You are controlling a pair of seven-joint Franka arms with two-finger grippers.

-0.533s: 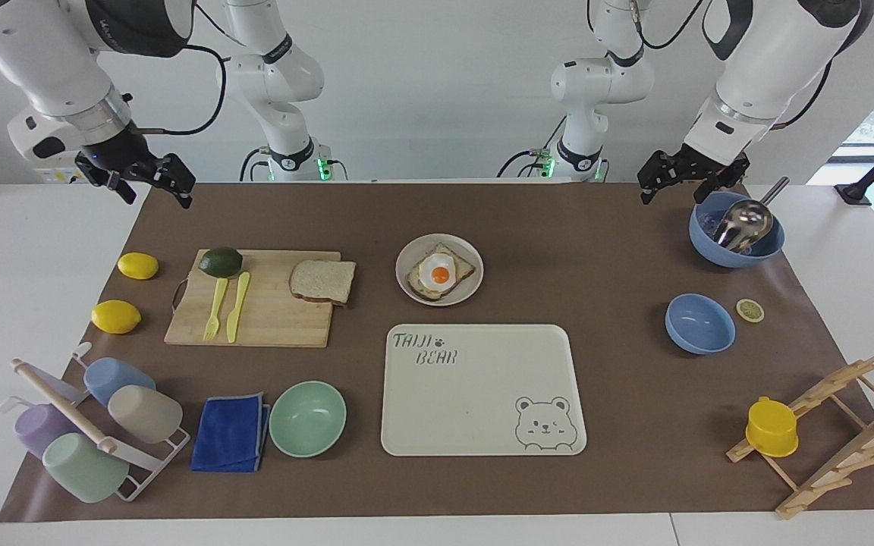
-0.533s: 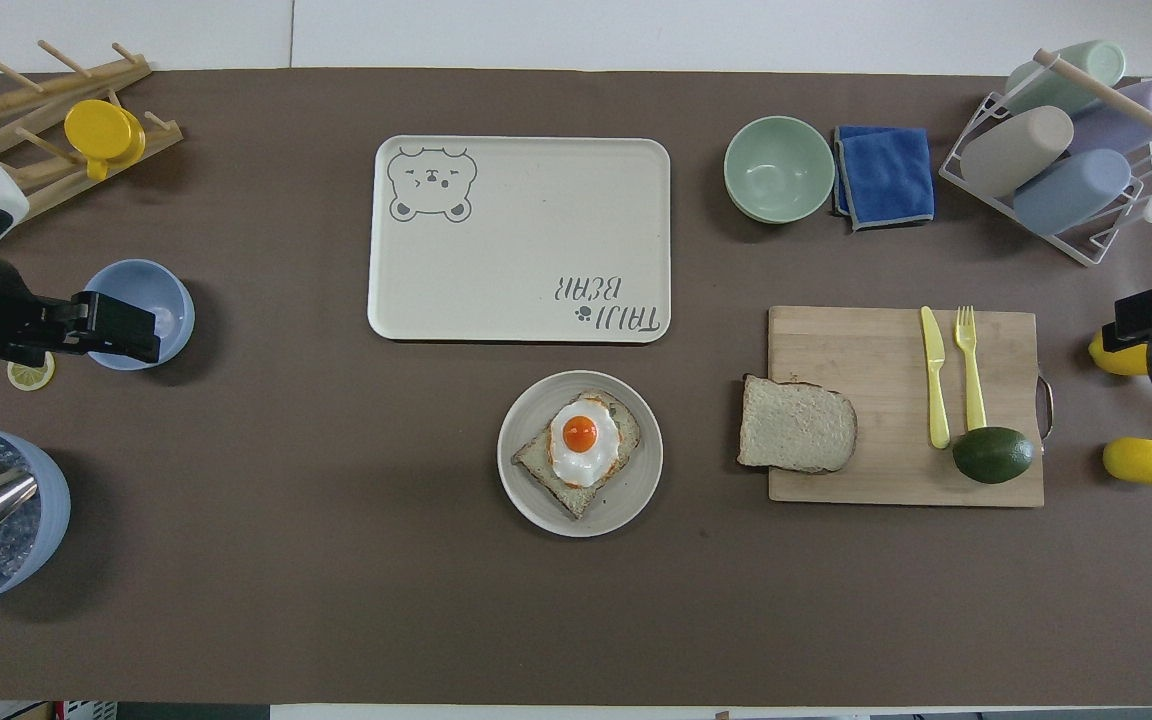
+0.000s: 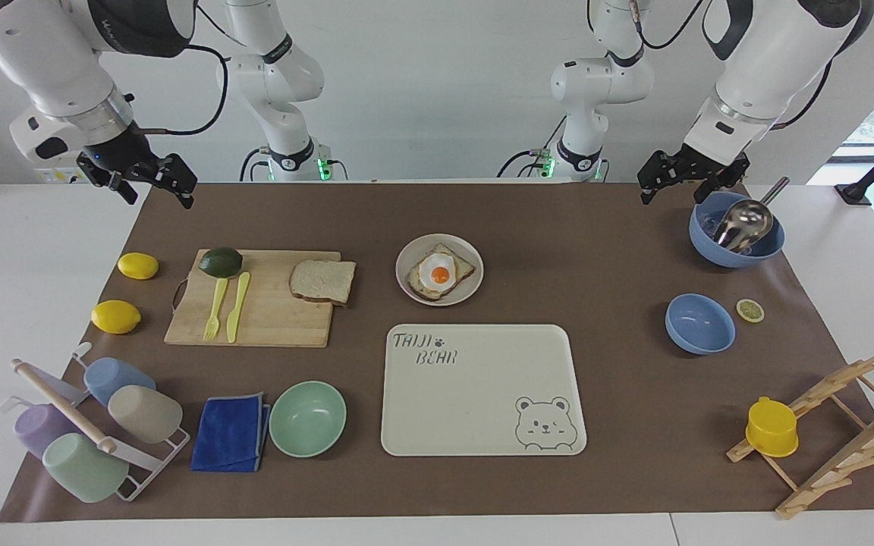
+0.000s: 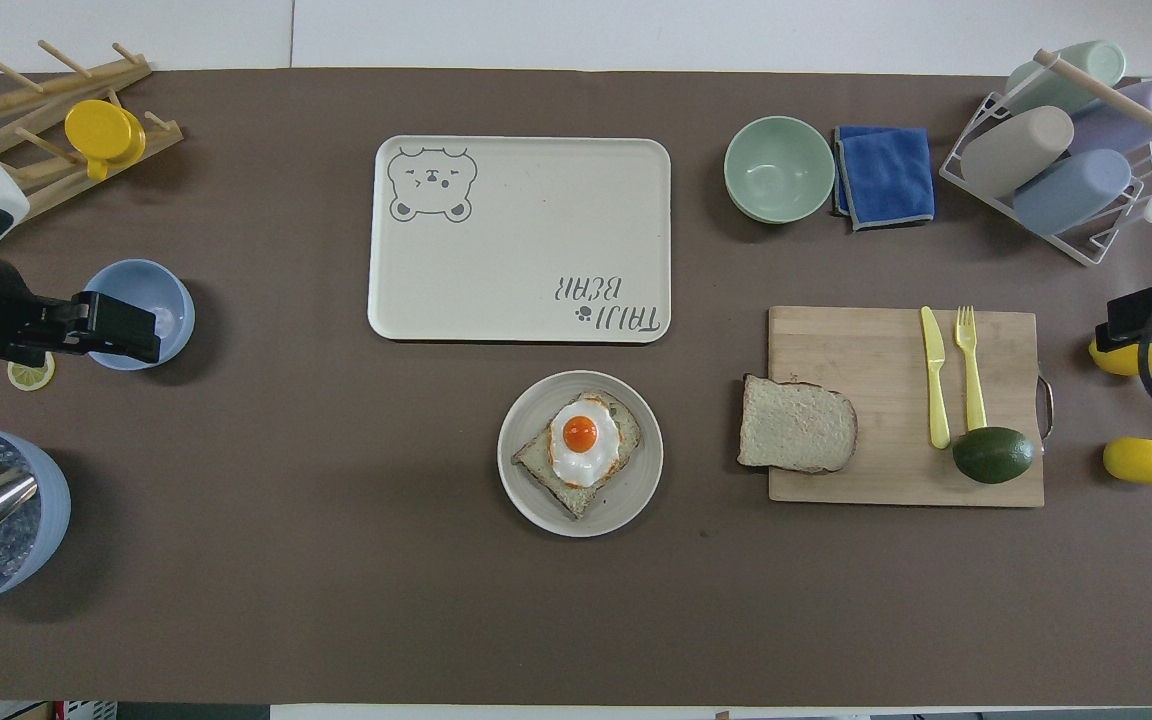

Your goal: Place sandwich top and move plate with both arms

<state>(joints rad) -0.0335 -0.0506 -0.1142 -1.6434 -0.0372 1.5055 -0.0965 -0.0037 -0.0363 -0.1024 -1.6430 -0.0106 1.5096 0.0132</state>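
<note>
Brown matte paper (image 3: 604, 250) covers a white table beneath a plain white wall. Centre: a round, off-white shallow plate (image 3: 409, 255) carries a toasted slice (image 3: 458, 264) topped with a glossy fried egg (image 3: 438, 272). The bread slice (image 3: 322, 280), squarish and pale with a brown crust, lies flat on the corner of a rectangular wooden cutting board (image 3: 278, 318), overhanging its edge, toward the right arm's end of the table from the plate. The board also bears a smooth dark green avocado (image 3: 221, 262) and a yellow plastic fork (image 3: 215, 309) and knife (image 3: 238, 306). Farther from the robots than the plate lies a rounded-rectangle cream tray (image 3: 475, 402) printed with a bear.

Right gripper (image 3: 155, 184): black fingers spread apart, empty, raised over the table's edge at the right arm's end, near two yellow lemons (image 3: 137, 265). Left gripper (image 3: 683, 178): fingers likewise spread, empty, raised beside a blue bowl (image 3: 737, 254) holding a metal scoop (image 3: 743, 222). A second blue bowl (image 3: 699, 324), a mint green bowl (image 3: 307, 418), a folded blue cloth (image 3: 231, 433), a wire rack of pastel cups (image 3: 95, 425) and a wooden rack (image 3: 839, 432) with a yellow cup (image 3: 771, 428) line the table farther from the robots.
</note>
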